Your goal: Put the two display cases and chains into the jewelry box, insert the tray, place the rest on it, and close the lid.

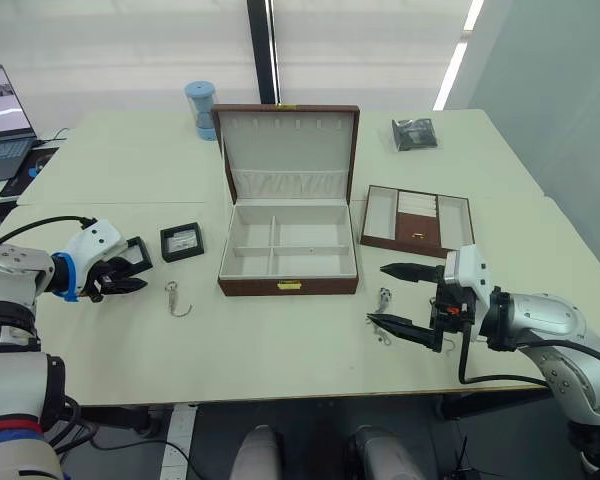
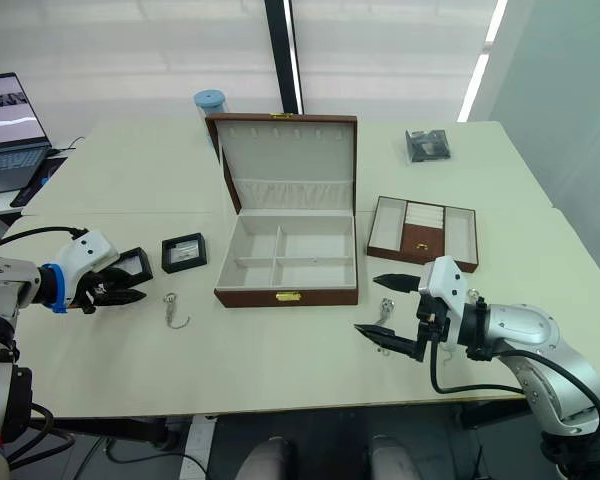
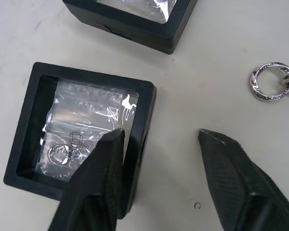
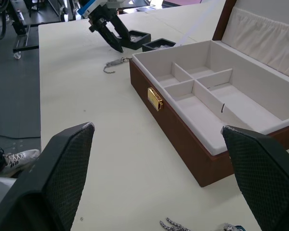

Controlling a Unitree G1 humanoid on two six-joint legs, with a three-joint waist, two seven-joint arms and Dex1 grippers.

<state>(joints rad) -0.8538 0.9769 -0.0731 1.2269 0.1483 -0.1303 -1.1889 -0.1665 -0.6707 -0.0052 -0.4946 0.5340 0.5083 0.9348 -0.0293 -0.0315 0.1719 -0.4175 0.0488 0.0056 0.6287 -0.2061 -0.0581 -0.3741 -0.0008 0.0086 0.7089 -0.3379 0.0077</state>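
Your left tool (image 1: 130, 272) is spread astride one case's (image 3: 77, 139) edge; your right tool (image 1: 398, 296) hangs spread over a chain (image 1: 383, 299); box (image 1: 288, 252) lid (image 1: 288, 150) stands open.

The right gripper (image 4: 159, 183), fingers spread wide, frames the open jewelry box (image 4: 207, 115) on the bench (image 4: 111, 144), chain (image 4: 176, 224) below, left gripper (image 4: 108, 26) beside two display cases (image 4: 147, 41).

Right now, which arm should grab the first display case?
Left, probably. The left gripper is open astride one display case's edge, while the right gripper hangs open over a chain.
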